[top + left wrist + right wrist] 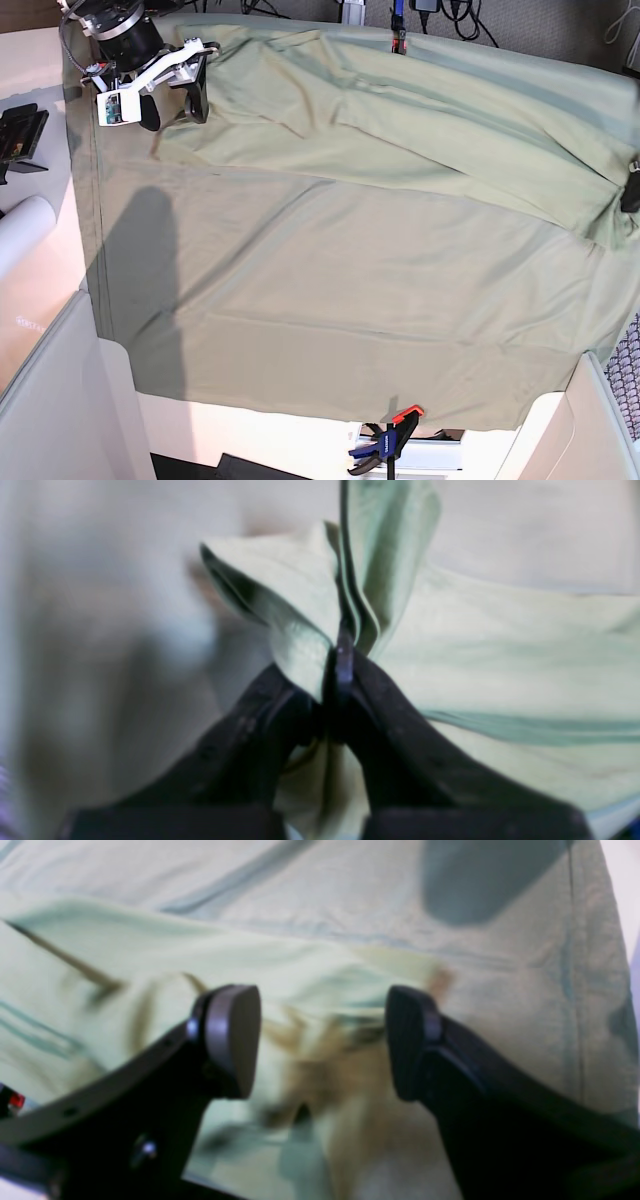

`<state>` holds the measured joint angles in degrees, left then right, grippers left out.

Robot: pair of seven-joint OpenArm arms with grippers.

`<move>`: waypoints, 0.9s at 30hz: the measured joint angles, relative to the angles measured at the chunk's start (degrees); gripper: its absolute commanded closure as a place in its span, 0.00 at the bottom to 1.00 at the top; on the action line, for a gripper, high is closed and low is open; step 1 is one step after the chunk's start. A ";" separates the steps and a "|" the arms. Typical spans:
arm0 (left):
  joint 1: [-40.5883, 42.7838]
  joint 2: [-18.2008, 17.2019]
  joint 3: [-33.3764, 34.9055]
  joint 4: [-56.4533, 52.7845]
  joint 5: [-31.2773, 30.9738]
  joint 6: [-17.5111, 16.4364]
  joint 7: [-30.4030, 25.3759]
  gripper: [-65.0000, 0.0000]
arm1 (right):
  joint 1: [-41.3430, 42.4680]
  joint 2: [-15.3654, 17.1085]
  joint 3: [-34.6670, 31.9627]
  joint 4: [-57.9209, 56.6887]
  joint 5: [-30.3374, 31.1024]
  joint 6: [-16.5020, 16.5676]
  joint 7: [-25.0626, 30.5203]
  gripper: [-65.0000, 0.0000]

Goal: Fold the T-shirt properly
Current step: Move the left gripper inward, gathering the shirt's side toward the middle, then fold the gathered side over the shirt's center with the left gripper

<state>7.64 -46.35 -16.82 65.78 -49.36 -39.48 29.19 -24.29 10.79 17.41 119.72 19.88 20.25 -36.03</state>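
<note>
The soft, limp T-shirt [500, 650] bunches where the left gripper [344, 660] pinches its edge. The right gripper [322, 1040] hovers agape, empty. Corners likely suit holding best.

My worktop [45, 290] is covered almost edge to edge by a grey-green sheet [300, 330], clamped at the near edge by a blue and red clamp [392, 440] and pinned at the far edge too. The T-shirt [400, 120] lies spread on the sheet's far half, wrinkled

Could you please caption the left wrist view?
Left hand shut on a bunched fold of the pale green T-shirt.
</note>
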 measured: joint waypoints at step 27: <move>8.70 8.17 4.11 37.81 -6.60 -0.35 14.84 1.00 | 0.02 -0.81 0.00 0.00 0.00 -0.07 1.51 0.39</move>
<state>16.34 -38.17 -12.71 103.59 -55.96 -39.83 44.03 -24.27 9.98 17.41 119.72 19.88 20.18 -34.52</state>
